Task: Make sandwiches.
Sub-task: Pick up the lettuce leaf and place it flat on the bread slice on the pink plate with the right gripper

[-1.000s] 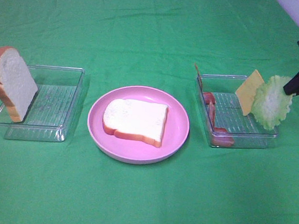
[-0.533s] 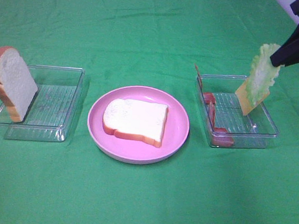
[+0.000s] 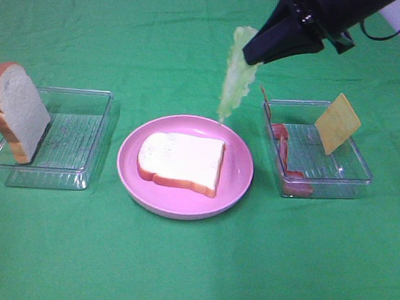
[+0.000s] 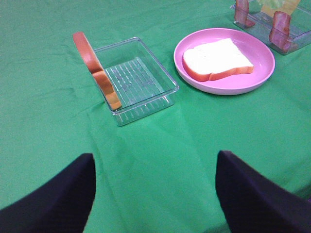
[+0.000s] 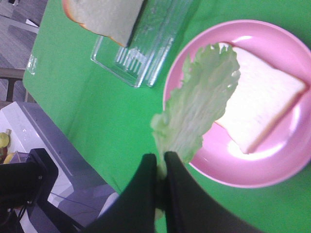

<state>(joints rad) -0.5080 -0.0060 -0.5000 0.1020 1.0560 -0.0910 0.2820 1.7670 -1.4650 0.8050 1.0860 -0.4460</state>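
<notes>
One bread slice [image 3: 181,161] lies flat on the round pink plate [image 3: 235,189]; it also shows in the left wrist view [image 4: 217,59] and the right wrist view [image 5: 262,104]. My right gripper [image 3: 251,54] is shut on the pale green lettuce leaf [image 3: 235,75], which hangs above the plate's far right edge; the pinch shows in the right wrist view [image 5: 161,167]. A second bread slice [image 3: 14,109] leans upright in the left clear tray [image 3: 79,144]. The yellow cheese [image 3: 337,123] and red bacon [image 3: 283,148] sit in the right tray [image 3: 340,183]. My left gripper [image 4: 154,194] is open and empty over bare cloth.
A green cloth [image 3: 188,263] covers the whole table. The right arm's black body [image 3: 329,13] reaches in from the far right, above the right tray. A grey frame and floor show past the table edge in the right wrist view [image 5: 29,160].
My right gripper has lifted the lettuce out of the right tray and carried it left, from the tray's right end to above the plate's far edge. The cheese now leans uncovered.
</notes>
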